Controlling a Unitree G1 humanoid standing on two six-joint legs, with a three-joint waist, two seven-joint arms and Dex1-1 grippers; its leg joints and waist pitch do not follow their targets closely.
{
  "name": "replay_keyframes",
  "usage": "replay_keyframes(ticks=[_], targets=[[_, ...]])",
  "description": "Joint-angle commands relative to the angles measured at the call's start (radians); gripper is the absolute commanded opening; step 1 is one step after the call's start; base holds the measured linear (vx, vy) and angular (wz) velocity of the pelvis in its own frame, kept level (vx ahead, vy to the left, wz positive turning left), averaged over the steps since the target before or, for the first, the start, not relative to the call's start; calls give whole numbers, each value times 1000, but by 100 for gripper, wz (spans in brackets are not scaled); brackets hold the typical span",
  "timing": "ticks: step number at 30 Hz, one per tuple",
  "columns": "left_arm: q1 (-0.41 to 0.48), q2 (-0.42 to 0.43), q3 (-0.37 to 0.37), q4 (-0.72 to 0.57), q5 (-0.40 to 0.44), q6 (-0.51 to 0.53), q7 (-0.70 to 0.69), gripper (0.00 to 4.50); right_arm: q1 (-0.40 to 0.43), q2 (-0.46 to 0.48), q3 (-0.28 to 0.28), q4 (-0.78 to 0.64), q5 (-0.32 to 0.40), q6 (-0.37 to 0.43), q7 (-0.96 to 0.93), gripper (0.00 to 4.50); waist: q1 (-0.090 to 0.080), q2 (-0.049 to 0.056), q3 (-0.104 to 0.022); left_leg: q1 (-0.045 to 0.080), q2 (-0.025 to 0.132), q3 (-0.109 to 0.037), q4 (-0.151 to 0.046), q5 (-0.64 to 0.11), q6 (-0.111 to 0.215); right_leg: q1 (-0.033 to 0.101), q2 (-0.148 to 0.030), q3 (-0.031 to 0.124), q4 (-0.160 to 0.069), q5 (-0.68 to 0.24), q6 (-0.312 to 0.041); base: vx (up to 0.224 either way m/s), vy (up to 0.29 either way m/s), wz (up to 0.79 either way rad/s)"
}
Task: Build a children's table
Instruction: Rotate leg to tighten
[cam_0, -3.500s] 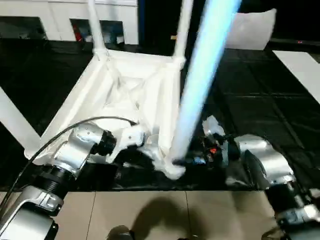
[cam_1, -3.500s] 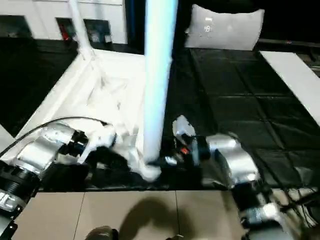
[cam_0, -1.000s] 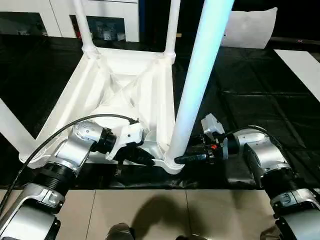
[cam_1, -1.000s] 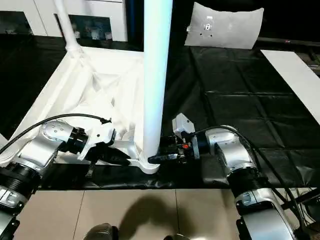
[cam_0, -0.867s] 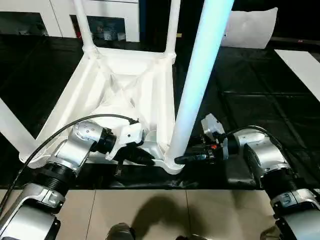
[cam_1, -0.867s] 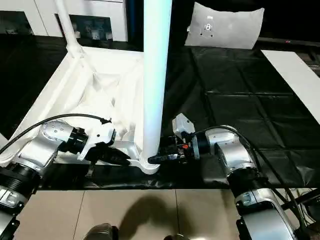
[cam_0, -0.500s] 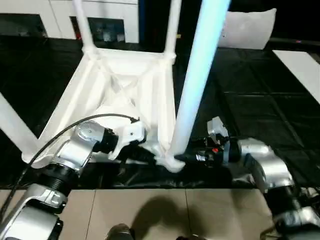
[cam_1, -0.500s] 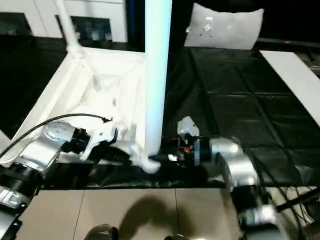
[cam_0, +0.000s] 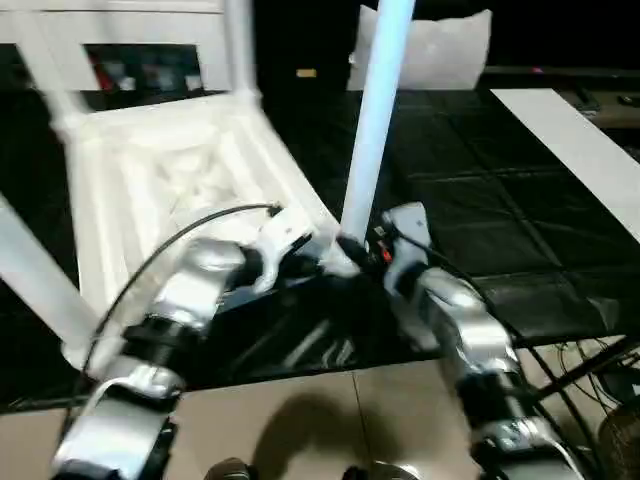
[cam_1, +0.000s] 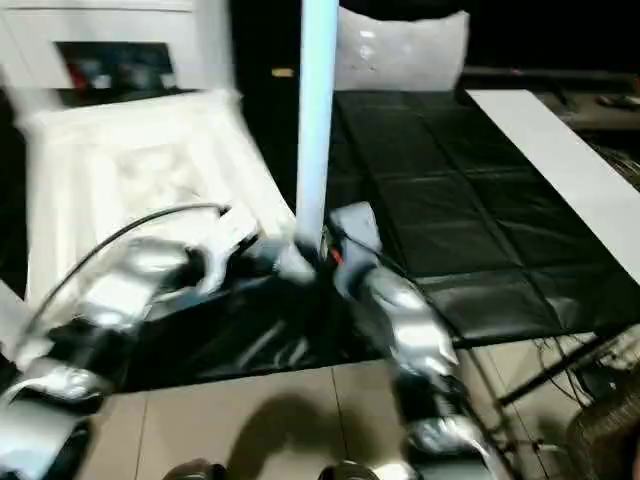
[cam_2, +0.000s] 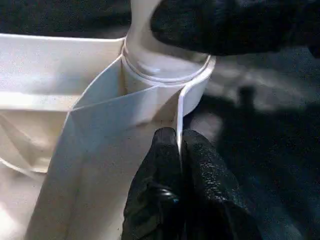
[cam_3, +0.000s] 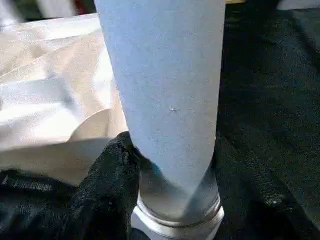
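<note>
Black mat workbench (cam_0: 470, 200) across frame | children's table (cam_0: 170, 170) inverted, centre-left | left gripper (cam_2: 179, 150) pinched on its thin rim by corner socket | right gripper (cam_3: 170, 170) clamped around near leg (cam_3: 165, 90) base, centre

The near corner of the upturned table top (cam_0: 150, 190) is crowded: the near leg (cam_0: 372, 120) stands upright in its corner socket (cam_2: 165, 80), with the right gripper (cam_3: 165, 200) closed around its base and the left gripper (cam_2: 179, 165) pinched on the thin rim wall just beside the socket. Another leg (cam_0: 35, 275) slants across the left side, and two more rise at the far corners. To the right of the near leg, the black mat (cam_0: 480, 200) lies bare and open.
</note>
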Motion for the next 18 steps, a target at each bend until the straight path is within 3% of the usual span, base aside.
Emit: replay_keyframes(ticks=[1,2,4,6,8,12,16,17,18], targets=[[-32,-107,-45,-30,-24,-12,33,0,-44,107,62,79,19,24,-41,191,7,7,-64,-1,64,-28,-68,-102,42,45,-97,76,-73,-84,-212,0,0,0],[-32,-113,-48,-35,-20,-10,40,0,-55,120,49,90,26,20,-65,191,9,6,-67,-1,62,-27,-66,-76,51,49,-96,75,-69,-44,-217,0,0,0],[-29,-116,-55,-42,-14,-4,39,0,-57,126,47,89,19,7,-61,247,11,8,-70,-2,61,-25,-61,-17,82,52,-94,74,-57,69,-239,0,0,0],[-19,-103,-60,-50,-9,-5,24,0,-38,109,51,72,16,-5,-29,247,12,9,-74,-4,61,-24,-55,17,121,54,-93,73,-48,160,-258,0,0,0],[-8,-85,-65,-58,-8,-8,7,0,-18,81,60,57,13,-19,0,280,12,9,-69,-5,63,-23,-57,1,137,52,-94,71,-51,149,-265,0,0,0],[17,-37,-73,-75,-11,-20,-40,0,19,3,54,23,26,-49,90,317,18,11,-66,-3,67,-22,-59,-63,118,54,-95,72,-60,50,-250,0,0,0],[46,24,-82,-89,-7,-51,-109,0,46,-114,60,-10,52,-89,259,351,25,11,-67,-2,69,-23,-59,-66,115,54,-94,73,-59,53,-255,0,0,0],[50,32,-83,-91,-6,-56,-117,0,49,-129,62,-12,54,-98,283,361,24,15,-66,-2,68,-21,-58,-72,115,52,-93,73,-60,57,-256,0,0,0],[50,32,-83,-91,-6,-56,-117,0,49,-129,62,-12,54,-98,283,370,24,13,-67,-2,69,-22,-58,-74,114,53,-93,73,-59,59,-260,0,0,0]])
